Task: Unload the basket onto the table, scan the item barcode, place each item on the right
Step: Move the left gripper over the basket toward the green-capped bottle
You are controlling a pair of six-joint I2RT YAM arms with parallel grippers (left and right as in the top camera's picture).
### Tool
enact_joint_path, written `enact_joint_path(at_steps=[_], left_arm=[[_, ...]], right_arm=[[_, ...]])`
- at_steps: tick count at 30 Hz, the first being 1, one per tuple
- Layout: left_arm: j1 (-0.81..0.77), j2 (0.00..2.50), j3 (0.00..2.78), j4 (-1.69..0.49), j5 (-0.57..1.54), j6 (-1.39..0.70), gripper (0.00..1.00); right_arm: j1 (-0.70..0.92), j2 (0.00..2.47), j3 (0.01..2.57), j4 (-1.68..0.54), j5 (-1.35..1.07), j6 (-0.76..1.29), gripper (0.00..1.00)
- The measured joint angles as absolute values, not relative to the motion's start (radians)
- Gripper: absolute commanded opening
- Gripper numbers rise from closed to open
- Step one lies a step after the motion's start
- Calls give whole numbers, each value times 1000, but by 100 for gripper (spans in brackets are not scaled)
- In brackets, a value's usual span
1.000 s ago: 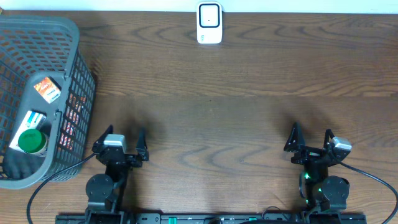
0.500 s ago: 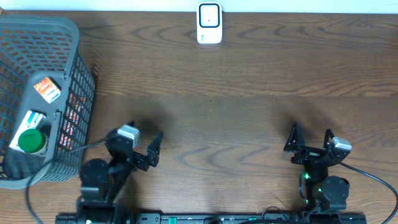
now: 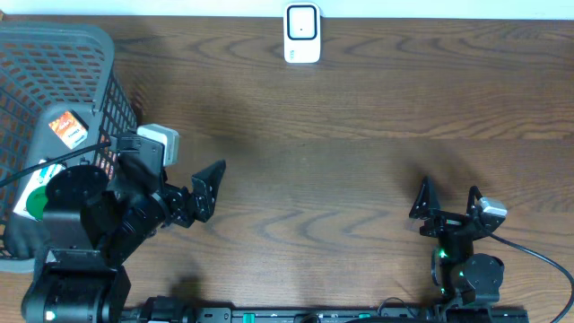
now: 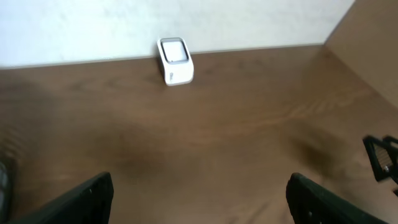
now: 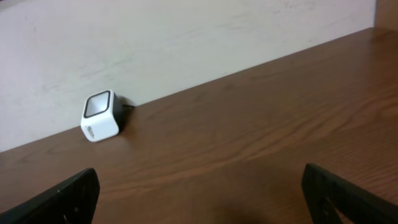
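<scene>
The white barcode scanner (image 3: 302,33) stands at the table's far edge, also showing in the left wrist view (image 4: 175,60) and the right wrist view (image 5: 101,116). Items lie in the grey basket (image 3: 123,112) at the left: an orange box (image 3: 68,127), a white box (image 3: 47,170) and a green-lidded item (image 3: 32,203) partly hidden by my left arm. My left gripper (image 3: 199,193) (image 4: 199,205) hangs open over bare table just right of the basket, empty. At the front right, my right gripper (image 3: 447,199) (image 5: 202,199) is open and empty.
The basket's tall mesh wall stands close beside my raised left arm. A pale wall (image 5: 186,37) rises behind the scanner. Brown wood table (image 3: 359,152) lies between the two arms. The right arm's fingers (image 4: 382,158) show at the left wrist view's right edge.
My left arm has lifted from its rest at the front edge and swung up and back beside the basket, gripper still open. The right arm has not moved.
</scene>
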State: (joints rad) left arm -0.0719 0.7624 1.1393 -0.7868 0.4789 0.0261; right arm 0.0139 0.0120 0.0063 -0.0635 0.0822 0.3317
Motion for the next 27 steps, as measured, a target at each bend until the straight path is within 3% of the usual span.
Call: enact_joint_path(at_steps=[7, 11, 16, 20, 27], left_arm=[[-72, 776, 1148, -797, 495, 2, 87], [-72, 825, 1265, -813, 369, -95, 87], [-62, 985, 1598, -964, 157, -162, 87], [53, 1168, 1936, -1162, -54, -226, 87], [365, 1345, 2065, -1338, -180, -428, 87]], right_arm=[[14, 12, 6, -64, 82, 331, 99], [14, 12, 6, -63, 82, 331, 99], [14, 12, 6, -63, 82, 331, 99], [14, 12, 6, -63, 82, 331, 99], [14, 12, 6, -64, 82, 332, 99]])
